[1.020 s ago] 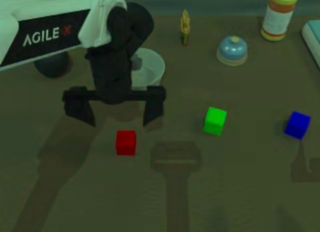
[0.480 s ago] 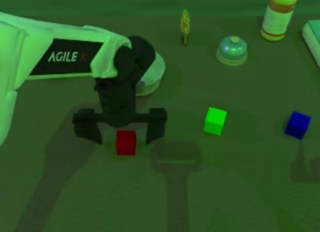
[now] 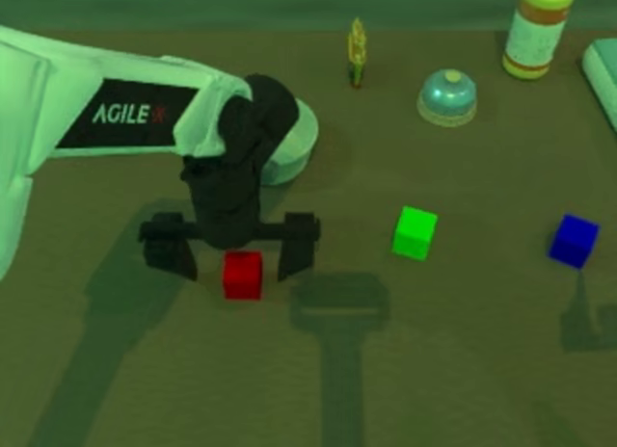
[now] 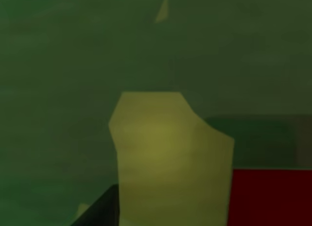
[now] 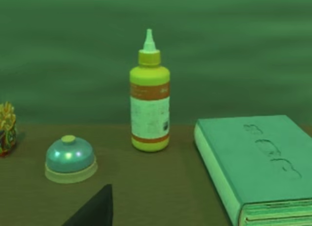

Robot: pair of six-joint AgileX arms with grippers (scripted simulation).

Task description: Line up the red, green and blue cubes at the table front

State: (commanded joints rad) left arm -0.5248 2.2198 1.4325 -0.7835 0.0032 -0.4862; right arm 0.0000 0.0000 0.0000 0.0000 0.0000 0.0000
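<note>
The red cube (image 3: pixel 242 274) lies on the brown table (image 3: pixel 434 370) left of centre. My left gripper (image 3: pixel 234 254) is low over it and open, with one finger on each side of the cube and not touching it. The left wrist view shows the red cube (image 4: pixel 273 197) close by and one dark fingertip (image 4: pixel 100 212). The green cube (image 3: pixel 415 232) sits right of centre. Near the right edge rests the blue cube (image 3: pixel 575 241). My right arm is outside the top view, and only a dark bit of the right gripper (image 5: pixel 95 209) shows in its wrist view.
A white bowl (image 3: pixel 294 139) stands behind the left arm, partly hidden. Along the back are a small figure (image 3: pixel 357 52), a call bell (image 3: pixel 447 96), a yellow bottle (image 3: pixel 536 28) and a book (image 3: pixel 603 66). Arm shadows fall across the front.
My left gripper has moved forward and down from beside the bowl until its open fingers straddle the red cube. None of the cubes has moved.
</note>
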